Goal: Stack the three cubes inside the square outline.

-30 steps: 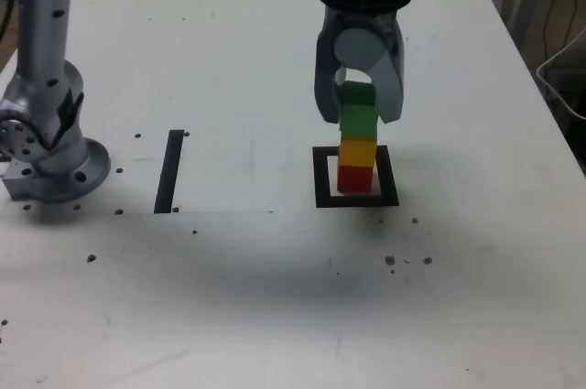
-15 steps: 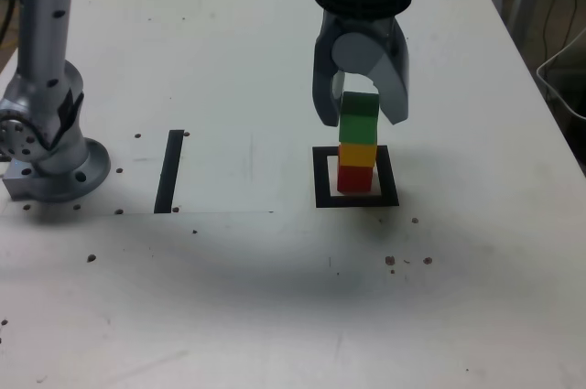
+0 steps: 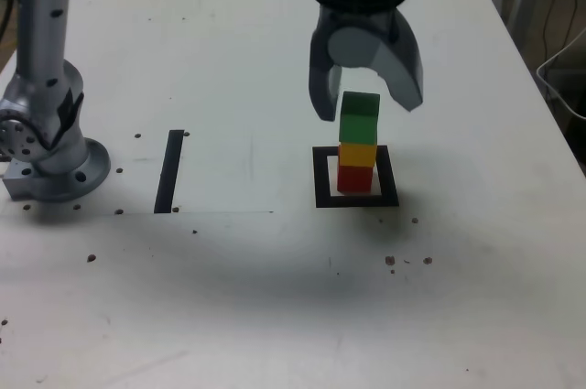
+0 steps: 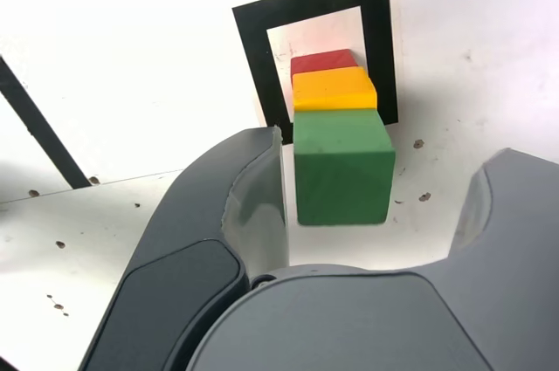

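Observation:
Three cubes stand in one upright stack inside the square outline (image 3: 320,178): red cube (image 3: 355,178) at the bottom, yellow cube (image 3: 357,153) in the middle, green cube (image 3: 359,117) on top. My gripper (image 3: 366,107) hangs over the stack, open, its fingers spread either side of the green cube with a gap on both sides. The wrist view looks down the same stack: green cube (image 4: 341,166), yellow cube (image 4: 332,90), red cube (image 4: 321,61), black outline (image 4: 253,48). In it the left finger (image 4: 253,188) stands close to the green cube and the right finger (image 4: 511,205) far off.
The arm's grey base (image 3: 50,165) stands at the exterior view's left, with a straight black stripe (image 3: 169,169) beside it. Small dark specks (image 3: 407,261) dot the white table in front of the outline. A white cable (image 3: 563,78) hangs beyond the table's right edge.
The jaws have spread apart and let go of the green cube, which now rests on the yellow one. The gripper has risen slightly.

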Action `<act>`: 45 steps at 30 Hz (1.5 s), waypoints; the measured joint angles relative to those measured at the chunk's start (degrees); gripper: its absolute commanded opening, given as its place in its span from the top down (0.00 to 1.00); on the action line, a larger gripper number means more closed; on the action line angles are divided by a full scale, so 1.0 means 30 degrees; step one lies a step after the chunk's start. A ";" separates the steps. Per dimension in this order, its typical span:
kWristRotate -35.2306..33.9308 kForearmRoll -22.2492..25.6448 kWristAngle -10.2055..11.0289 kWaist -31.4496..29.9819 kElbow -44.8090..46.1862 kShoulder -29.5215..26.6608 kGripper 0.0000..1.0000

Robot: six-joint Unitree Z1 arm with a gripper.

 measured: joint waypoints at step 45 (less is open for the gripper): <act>0.0551 -0.2530 -0.1041 0.1655 1.3877 -0.6374 0.01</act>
